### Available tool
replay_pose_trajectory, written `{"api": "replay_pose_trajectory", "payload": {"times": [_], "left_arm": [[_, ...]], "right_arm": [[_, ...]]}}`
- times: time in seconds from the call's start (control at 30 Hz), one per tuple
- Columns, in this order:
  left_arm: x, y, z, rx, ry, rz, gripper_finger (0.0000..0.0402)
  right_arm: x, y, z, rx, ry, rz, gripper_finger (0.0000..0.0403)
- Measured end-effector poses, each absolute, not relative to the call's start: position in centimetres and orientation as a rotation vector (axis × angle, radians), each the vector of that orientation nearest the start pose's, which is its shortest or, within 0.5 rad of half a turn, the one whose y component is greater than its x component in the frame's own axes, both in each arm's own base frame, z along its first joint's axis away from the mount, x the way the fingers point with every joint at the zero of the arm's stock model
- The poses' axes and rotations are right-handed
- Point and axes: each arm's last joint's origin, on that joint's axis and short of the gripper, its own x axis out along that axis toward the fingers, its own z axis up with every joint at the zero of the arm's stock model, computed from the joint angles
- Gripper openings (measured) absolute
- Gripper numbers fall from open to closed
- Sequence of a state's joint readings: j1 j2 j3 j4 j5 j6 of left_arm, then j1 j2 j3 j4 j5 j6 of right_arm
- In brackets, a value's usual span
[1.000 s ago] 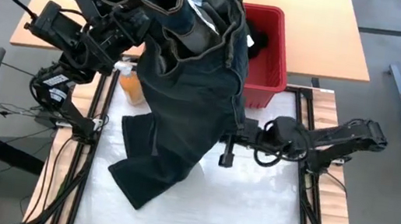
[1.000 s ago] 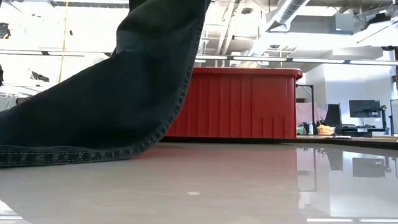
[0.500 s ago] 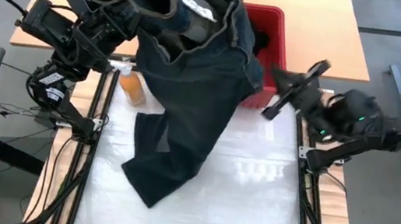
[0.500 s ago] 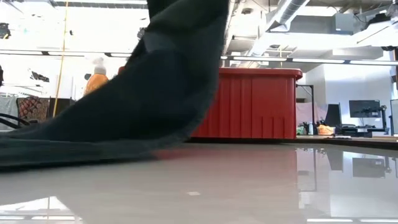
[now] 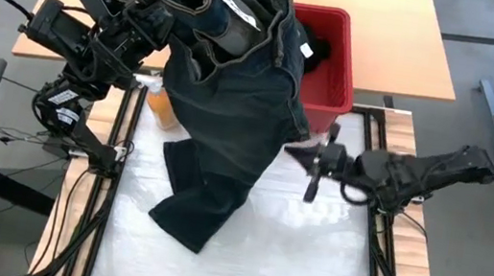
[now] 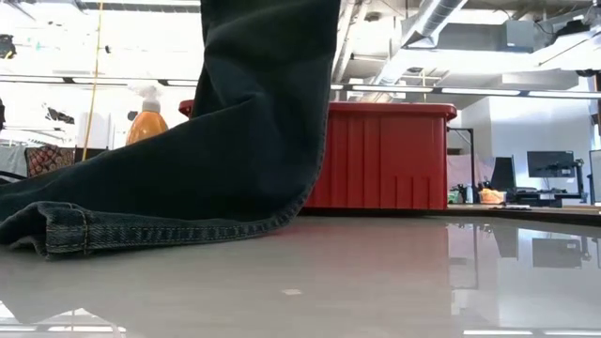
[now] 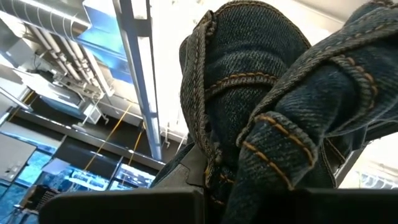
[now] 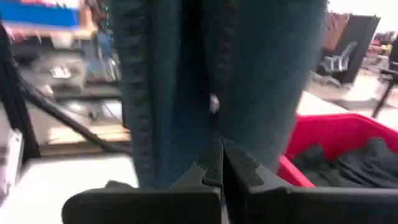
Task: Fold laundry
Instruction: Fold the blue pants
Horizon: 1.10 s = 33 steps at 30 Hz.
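White table (image 5: 308,253), left gripper (image 5: 147,22) jaws clamping raised jeans (image 5: 232,107), right gripper (image 5: 307,156) closed beside them

Bright overhead room light, glare on the table (image 6: 376,282), right wrist view blurred.

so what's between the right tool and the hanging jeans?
Nothing. In the high view the right tool sits by the jeans edge, over bare table. The right wrist view shows its shut fingertips just short of the denim.
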<state>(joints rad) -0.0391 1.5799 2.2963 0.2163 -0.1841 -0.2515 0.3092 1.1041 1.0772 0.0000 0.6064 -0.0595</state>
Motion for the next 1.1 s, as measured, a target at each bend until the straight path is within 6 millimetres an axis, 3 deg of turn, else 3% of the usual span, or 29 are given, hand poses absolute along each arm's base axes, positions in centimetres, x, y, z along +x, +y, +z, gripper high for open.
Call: {"api": "replay_pose_trajectory", "payload": {"times": [0.17, 0.33, 0.5, 0.63, 0.73, 0.9, 1.1], "left_arm": [[22.8, -0.3, 64.9, -0.339, -0.92, 0.033, 0.0021], [22.9, -0.3, 64.8, -0.349, -0.911, 0.03, 0.0021], [22.9, -0.3, 64.8, -0.362, -0.913, 0.024, 0.0021], [23.0, -0.3, 64.8, -0.374, -0.904, 0.02, 0.0022], [23.1, -0.4, 64.7, -0.396, -0.896, 0.008, 0.0022], [23.0, -0.8, 64.8, -0.403, -0.894, -0.01, 0.0022], [22.6, -1.1, 64.9, -0.395, -0.892, -0.001, 0.0022]], "right_arm": [[26.5, 5.3, 37.0, -0.104, -0.092, -0.382, 0.002], [28.4, 3.9, 38.4, -0.153, -0.136, -0.431, 0.002], [30.7, 3.4, 39.2, -0.152, -0.167, -0.256, 0.002], [31.2, 2.9, 40.8, -0.229, -0.183, -0.333, 0.0019], [30.0, 2.1, 42.9, -0.331, -0.188, -0.484, 0.0019], [25.5, 0.9, 47.5, -0.469, -0.22, -0.676, 0.0019], [20.7, -0.6, 48.4, -0.517, -0.039, -0.801, 0.0019]]}}
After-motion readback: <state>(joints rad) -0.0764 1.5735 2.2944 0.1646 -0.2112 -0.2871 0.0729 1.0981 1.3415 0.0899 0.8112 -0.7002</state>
